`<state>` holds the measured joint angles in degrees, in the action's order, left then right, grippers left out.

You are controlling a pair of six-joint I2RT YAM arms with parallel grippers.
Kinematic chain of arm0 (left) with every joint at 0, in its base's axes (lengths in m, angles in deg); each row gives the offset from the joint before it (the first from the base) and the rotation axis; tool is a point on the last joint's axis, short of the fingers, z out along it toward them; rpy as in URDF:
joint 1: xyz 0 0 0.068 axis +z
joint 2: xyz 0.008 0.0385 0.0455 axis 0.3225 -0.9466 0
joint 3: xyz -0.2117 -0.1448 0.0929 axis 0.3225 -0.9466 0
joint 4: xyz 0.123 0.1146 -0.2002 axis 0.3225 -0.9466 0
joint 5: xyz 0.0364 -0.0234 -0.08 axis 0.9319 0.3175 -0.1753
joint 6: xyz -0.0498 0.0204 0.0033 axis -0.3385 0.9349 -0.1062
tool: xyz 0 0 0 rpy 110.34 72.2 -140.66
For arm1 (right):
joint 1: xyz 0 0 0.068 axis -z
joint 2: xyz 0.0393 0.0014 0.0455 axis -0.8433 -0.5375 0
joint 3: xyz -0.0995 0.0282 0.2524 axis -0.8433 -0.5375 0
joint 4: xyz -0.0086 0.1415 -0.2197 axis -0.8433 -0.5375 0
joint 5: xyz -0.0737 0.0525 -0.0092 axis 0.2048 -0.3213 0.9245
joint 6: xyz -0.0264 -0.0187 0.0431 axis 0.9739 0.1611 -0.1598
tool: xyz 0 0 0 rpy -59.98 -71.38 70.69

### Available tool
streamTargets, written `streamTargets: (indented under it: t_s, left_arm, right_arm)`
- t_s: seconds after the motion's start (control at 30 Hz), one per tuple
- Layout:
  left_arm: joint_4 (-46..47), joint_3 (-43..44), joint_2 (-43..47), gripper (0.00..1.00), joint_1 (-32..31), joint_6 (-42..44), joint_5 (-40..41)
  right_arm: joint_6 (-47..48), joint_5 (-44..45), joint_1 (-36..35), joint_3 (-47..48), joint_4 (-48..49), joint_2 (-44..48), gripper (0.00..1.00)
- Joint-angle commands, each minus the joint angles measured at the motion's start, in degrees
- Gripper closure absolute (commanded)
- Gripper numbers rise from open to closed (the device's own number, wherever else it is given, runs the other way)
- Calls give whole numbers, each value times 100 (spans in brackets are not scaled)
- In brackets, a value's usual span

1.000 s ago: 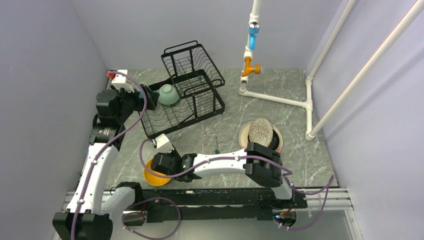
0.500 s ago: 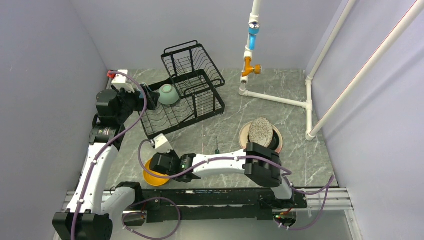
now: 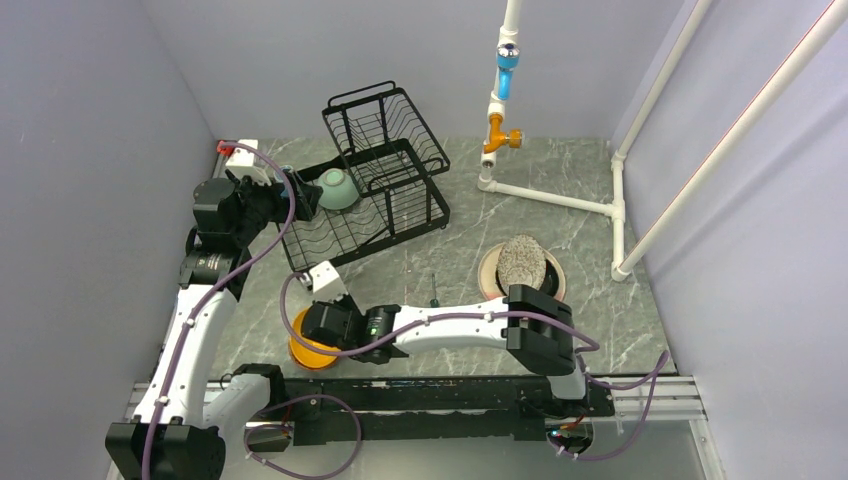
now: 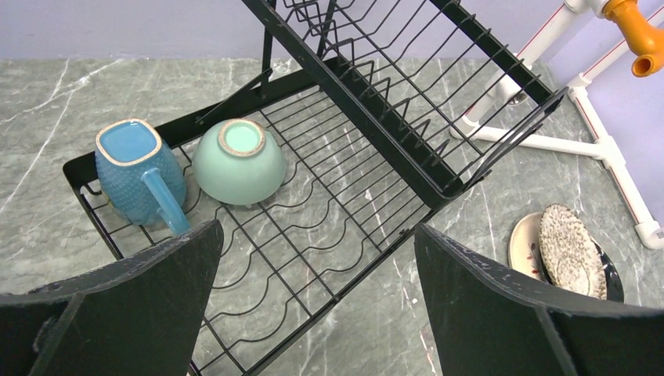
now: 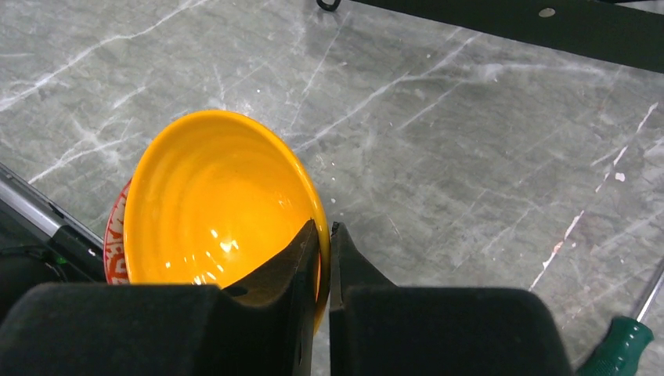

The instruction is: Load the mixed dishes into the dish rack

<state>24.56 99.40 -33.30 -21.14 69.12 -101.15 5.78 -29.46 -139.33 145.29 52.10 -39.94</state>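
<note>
My right gripper (image 5: 325,235) is shut on the rim of the orange bowl (image 5: 211,204), one finger inside and one outside. The bowl sits low at the table's near left (image 3: 308,352), and a red-patterned rim (image 5: 116,243) shows under it. My left gripper (image 4: 317,298) is open and empty above the lower tray of the black dish rack (image 4: 368,102). In that tray a mint-green bowl (image 4: 239,160) and a blue-handled mug (image 4: 141,172) stand upside down. The speckled grey plate (image 3: 521,262) lies on the pink-cream plate (image 3: 488,272) and the black plate (image 3: 553,275).
A green-handled screwdriver (image 3: 434,290) lies between the rack and the plates, and also shows in the right wrist view (image 5: 618,348). White pipework (image 3: 560,198) with an orange tap stands at the back right. The rack's raised basket (image 3: 385,125) is at its far end.
The right wrist has shifted slightly up with the orange bowl in its grip. The left arm has barely moved.
</note>
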Motion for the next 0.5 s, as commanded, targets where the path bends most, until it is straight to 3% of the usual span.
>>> streamTargets:
  t_s: [0.0,0.23,0.47]
  left_arm:
    - [273,141,-8,2,4,30,-153]
    - [299,131,-16,2,4,13,-246]
    - [461,115,-63,3,3,6,-615]
  right_arm:
    - [32,-21,16,-177,272,582,100]
    - [-245,-456,225,-816,793,1245,100]
    - [-381,-1414,699,-2089,2311,2411,100]
